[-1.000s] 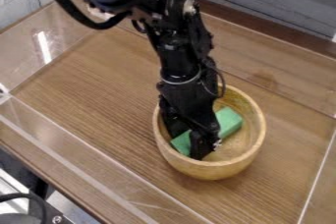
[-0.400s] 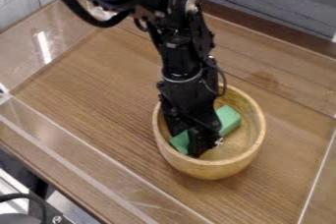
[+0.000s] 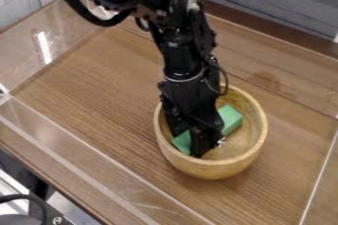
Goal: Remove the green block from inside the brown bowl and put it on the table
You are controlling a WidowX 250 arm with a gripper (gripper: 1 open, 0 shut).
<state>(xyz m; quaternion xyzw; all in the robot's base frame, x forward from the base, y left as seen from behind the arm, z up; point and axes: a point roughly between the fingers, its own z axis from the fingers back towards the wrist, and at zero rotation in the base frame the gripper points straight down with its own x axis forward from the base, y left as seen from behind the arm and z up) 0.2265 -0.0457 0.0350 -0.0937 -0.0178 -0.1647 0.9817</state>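
The brown bowl [image 3: 251,152] sits on the table [image 3: 93,81] at the lower right of the camera view. The green block [image 3: 230,119] lies tilted inside it, its far end showing to the right of the arm. My gripper [image 3: 201,142] points almost straight down into the bowl, its black fingers [image 3: 212,136] closed against the block's near end. That end and the fingertips are partly hidden behind the bowl's rim and the hand itself.
Clear plastic walls [image 3: 46,135] run along the table's left and front edges, and another stands at the right [image 3: 317,185]. The black arm [image 3: 172,32] reaches in from the upper left. Bare wood-grain tabletop lies left of and behind the bowl.
The fingers were already down against the green block and have barely changed. The hand has stayed in place inside the bowl, and neither block nor bowl has shifted.
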